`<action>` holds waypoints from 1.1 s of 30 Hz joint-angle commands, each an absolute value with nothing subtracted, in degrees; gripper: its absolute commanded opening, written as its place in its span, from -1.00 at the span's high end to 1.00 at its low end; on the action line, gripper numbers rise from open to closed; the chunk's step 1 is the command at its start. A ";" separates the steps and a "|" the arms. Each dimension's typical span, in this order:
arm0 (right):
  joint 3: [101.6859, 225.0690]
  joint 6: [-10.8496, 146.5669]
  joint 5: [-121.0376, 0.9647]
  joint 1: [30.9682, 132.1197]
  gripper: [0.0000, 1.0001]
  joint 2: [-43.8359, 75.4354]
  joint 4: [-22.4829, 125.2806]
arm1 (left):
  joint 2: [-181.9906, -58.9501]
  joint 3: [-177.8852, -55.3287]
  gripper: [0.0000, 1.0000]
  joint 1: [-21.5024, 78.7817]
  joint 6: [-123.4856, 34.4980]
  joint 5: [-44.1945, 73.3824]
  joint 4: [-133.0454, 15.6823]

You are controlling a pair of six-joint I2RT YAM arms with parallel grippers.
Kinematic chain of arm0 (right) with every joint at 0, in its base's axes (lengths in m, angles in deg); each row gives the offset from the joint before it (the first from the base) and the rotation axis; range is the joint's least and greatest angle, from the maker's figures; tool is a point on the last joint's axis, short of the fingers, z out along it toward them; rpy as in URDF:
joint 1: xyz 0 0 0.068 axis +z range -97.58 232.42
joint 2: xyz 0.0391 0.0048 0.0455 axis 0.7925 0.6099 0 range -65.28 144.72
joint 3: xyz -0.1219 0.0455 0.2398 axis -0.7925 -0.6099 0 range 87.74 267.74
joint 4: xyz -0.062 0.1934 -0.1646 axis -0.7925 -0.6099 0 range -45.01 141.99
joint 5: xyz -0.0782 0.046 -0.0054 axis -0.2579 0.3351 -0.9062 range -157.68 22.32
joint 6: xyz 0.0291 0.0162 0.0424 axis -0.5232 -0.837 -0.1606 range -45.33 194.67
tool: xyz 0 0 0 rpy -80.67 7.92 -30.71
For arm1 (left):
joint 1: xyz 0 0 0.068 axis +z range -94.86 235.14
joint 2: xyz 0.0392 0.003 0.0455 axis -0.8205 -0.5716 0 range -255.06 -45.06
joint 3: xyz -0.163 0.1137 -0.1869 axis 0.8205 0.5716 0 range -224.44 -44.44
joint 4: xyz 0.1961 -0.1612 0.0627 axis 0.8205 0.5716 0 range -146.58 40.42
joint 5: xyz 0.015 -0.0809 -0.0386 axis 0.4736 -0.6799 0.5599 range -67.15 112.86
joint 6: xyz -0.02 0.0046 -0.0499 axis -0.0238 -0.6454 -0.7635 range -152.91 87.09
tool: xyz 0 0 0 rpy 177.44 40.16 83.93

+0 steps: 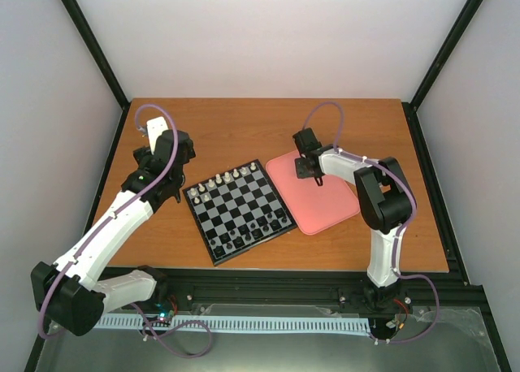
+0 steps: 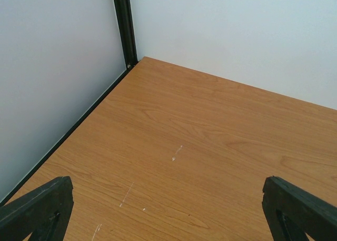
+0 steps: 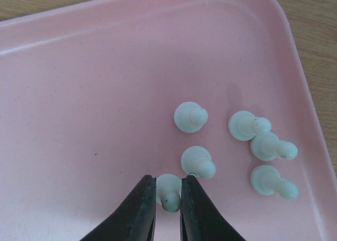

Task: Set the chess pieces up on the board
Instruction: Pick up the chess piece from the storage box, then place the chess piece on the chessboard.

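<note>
Now, right claw (image 3: 168, 182) closing on white pawn (image 3: 169, 194), pink tray (image 3: 79, 93) beneath, left claw (image 2: 166, 186) open

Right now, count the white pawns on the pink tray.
6. One white pawn stands between the fingertips of the right gripper, one just beside it, one farther up, and three cluster near the tray right rim. Others may lie outside the wrist view.

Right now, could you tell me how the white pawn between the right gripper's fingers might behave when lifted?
The pawn looks tiny and rigid, probably light. Its rounded, glossy surface may slip between the narrow fingers. Dropped on the smooth tray, it likely rolls.
</note>
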State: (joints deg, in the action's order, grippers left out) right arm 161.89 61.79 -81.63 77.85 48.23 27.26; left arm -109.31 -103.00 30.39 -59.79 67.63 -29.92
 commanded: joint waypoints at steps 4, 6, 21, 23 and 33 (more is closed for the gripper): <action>162.63 61.44 -81.53 77.81 0.75 47.90 27.34 | -109.07 -105.26 -0.99 30.78 -60.60 67.92 -30.72; 162.45 61.36 -81.32 77.82 0.77 47.29 27.22 | -108.96 -105.26 -1.00 30.79 -60.64 67.94 -30.68; 163.43 62.47 -75.89 83.83 0.84 38.76 26.44 | -107.18 -105.26 -1.00 30.79 -60.69 67.68 -30.05; 164.83 62.99 -75.52 85.77 0.83 38.63 26.03 | -106.83 -105.26 -0.99 30.75 -60.71 67.73 -29.91; 178.82 65.83 -71.24 98.79 0.83 47.84 22.49 | -104.45 -105.24 -1.00 30.76 -60.90 67.88 -29.24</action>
State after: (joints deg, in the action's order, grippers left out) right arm 174.50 64.32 -74.25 95.27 43.51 24.38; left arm -106.65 -103.00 30.39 -59.90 67.41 -29.55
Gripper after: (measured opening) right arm 0.086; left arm 0.998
